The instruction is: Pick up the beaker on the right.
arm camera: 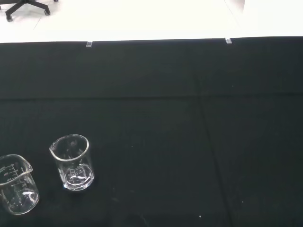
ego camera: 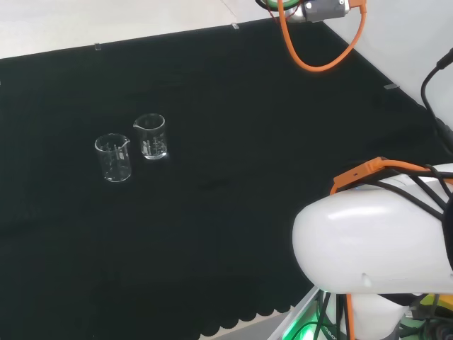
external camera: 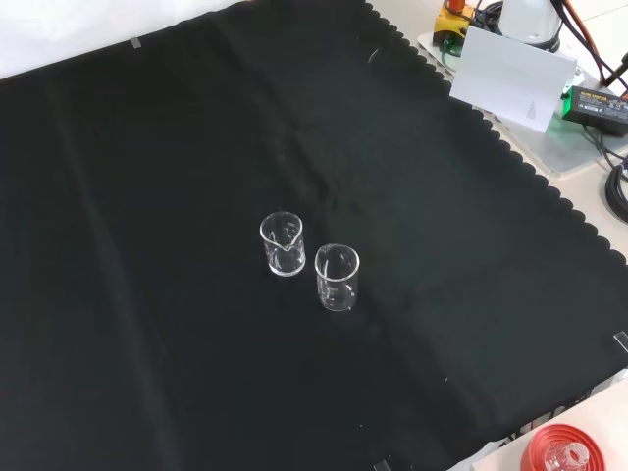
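Robot hand: whether it was open or closed could not be told from these views.

On the counter [ego camera: 233,212], draped in matte black cloth with a scalloped edge, two small clear beakers stood upright and close together with a narrow gap between them. Going left to right in the head view, the left beaker [ego camera: 113,157] came first, its pouring lip turned to the right. Next, a little farther back, stood the right beaker [ego camera: 150,136], the task's thing: a straight-walled cylinder with a thick round base, faint white graduation marks on its wall and a lip pointing left. It looked empty. Well to the right rose the smooth white arm link [ego camera: 368,241], crossed by an orange cable [ego camera: 368,170].

The front view reversed the pair: the right beaker [external camera: 283,243] stood left and higher, the left beaker [external camera: 338,277] right and lower, both near the middle of the cloth. That view also gave a white card [external camera: 510,74] beyond the scalloped edge at the top right, and a red ribbed ring [external camera: 559,453] bearing a glass piece at the bottom right corner.

The wrist view caught the left beaker [arm camera: 14,189] and the right beaker [arm camera: 72,162] close up, their glossy rims and base reflections plain, with pale floor and a chair base [arm camera: 26,7] beyond the cloth.
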You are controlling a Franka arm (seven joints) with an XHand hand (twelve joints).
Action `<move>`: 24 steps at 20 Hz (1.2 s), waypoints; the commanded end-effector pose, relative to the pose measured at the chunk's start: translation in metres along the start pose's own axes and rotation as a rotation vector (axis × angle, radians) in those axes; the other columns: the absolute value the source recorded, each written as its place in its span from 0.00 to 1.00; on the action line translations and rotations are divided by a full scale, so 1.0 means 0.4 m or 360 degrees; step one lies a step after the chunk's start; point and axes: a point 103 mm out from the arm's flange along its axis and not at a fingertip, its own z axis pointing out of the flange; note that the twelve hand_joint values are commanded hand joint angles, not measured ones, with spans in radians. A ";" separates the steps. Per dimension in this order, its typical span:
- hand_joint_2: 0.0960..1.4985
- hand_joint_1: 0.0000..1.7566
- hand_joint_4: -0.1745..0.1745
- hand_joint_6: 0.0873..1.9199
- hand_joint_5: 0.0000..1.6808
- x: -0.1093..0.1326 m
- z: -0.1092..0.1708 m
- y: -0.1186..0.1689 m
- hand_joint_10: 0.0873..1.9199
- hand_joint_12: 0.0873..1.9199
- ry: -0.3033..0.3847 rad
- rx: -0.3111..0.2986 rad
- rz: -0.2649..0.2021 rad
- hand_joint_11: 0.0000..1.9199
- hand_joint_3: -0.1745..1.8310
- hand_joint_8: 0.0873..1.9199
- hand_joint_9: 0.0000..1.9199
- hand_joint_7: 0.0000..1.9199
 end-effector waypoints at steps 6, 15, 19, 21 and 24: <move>0.87 0.07 0.40 0.00 0.13 0.056 -0.039 -0.055 0.29 0.37 -0.0020 0.0029 -0.0075 0.00 0.22 0.18 0.03 0.01; 0.87 0.08 0.39 0.00 0.13 -0.013 0.015 -0.001 0.30 0.36 0.0058 0.0065 -0.0051 0.00 0.20 0.19 0.03 0.01; 0.86 0.09 0.38 0.00 0.13 -0.151 0.045 0.038 0.31 0.36 0.0140 0.0106 0.0075 0.00 0.19 0.19 0.03 0.01; 0.86 0.10 0.38 0.00 0.13 -0.183 0.057 0.050 0.31 0.36 0.0142 0.0112 0.0101 0.00 0.19 0.19 0.03 0.01; 0.86 0.10 0.37 0.00 0.13 -0.257 0.077 0.072 0.31 0.36 0.0156 0.0108 0.0149 0.00 0.19 0.19 0.03 0.01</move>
